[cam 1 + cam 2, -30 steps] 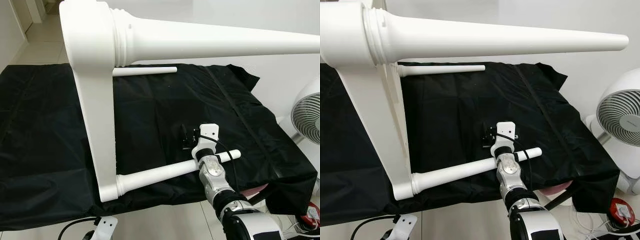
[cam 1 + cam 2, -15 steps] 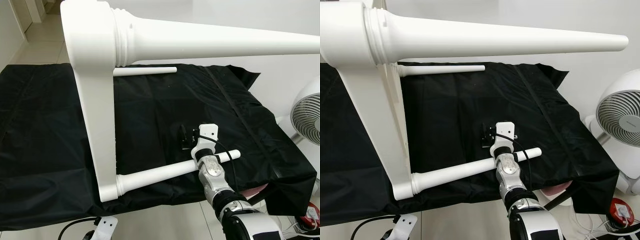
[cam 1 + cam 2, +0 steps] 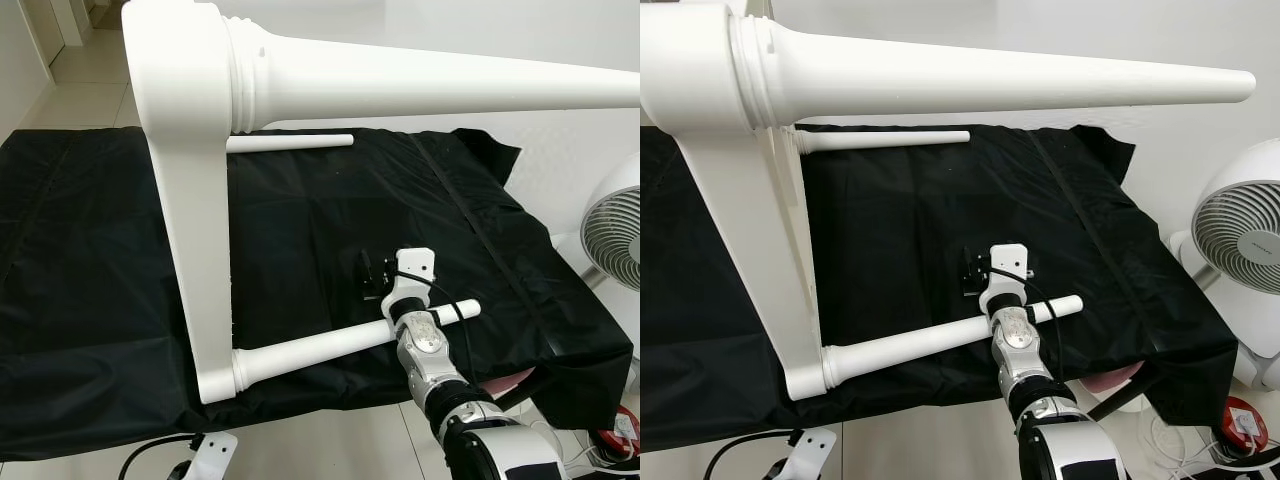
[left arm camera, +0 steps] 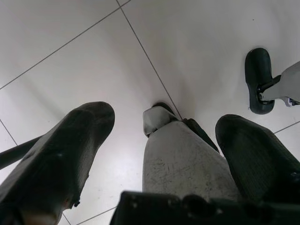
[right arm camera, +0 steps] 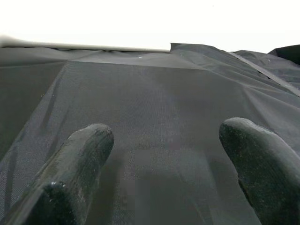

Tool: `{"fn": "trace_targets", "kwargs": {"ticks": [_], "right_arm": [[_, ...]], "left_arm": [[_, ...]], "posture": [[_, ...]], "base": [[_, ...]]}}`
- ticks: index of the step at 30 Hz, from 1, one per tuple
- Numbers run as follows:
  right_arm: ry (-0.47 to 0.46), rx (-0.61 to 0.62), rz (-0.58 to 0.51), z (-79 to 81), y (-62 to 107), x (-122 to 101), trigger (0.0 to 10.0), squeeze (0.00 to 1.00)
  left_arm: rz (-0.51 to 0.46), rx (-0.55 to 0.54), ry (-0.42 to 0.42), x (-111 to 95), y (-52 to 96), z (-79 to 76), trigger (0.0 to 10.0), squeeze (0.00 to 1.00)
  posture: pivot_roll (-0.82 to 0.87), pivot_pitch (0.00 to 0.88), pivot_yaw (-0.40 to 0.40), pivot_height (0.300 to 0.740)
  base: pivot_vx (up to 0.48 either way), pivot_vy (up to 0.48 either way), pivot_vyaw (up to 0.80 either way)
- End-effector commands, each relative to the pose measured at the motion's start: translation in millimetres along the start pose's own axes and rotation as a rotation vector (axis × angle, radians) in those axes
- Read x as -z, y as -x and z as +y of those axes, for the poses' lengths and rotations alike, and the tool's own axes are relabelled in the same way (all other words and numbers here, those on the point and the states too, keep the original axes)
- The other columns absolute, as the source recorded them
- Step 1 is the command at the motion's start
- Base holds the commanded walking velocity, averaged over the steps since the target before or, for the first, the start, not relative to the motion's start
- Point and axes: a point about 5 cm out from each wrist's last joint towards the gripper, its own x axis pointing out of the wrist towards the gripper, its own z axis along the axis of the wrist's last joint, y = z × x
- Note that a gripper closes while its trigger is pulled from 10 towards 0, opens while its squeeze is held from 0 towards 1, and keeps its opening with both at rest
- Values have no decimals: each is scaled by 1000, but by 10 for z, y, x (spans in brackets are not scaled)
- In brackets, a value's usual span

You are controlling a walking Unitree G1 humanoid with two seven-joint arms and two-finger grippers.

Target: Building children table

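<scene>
Above the black cloth (image 3: 300, 250), right end effector (image 5: 166, 173) spread wide, holding nothing; left idle

The white table frame (image 3: 190, 250) is cut off at the top edge. Its upper leg (image 3: 430, 85) runs out past the right edge. The right arm (image 3: 430, 350) covers part of the near leg (image 3: 320, 350). The fan (image 3: 1240, 240) is cropped at the right edge. Black cloth (image 3: 90, 280) hides the surface beneath.

My right arm (image 3: 432, 362) is silver and jointed, capped by a white wrist block with a black cable looping over it, and my jaws' fingers (image 5: 75, 164) are matte black and rounded.
</scene>
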Motion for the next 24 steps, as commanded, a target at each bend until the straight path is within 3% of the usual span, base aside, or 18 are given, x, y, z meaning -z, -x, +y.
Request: {"fn": "trace_targets", "kwargs": {"ticks": [1,24], "right_arm": [[-3,19,43,-34,54,91,10000,0],[-3,25,44,-31,45,86,10000,0]], "left_arm": [[49,-8,7,126,12,-75,10000,0],[53,-14,10,153,18,-52,10000,0]], "posture": [[51,0,-112,740],[54,0,-111,740]], "base": [[0,0,0],[0,0,0]]}}
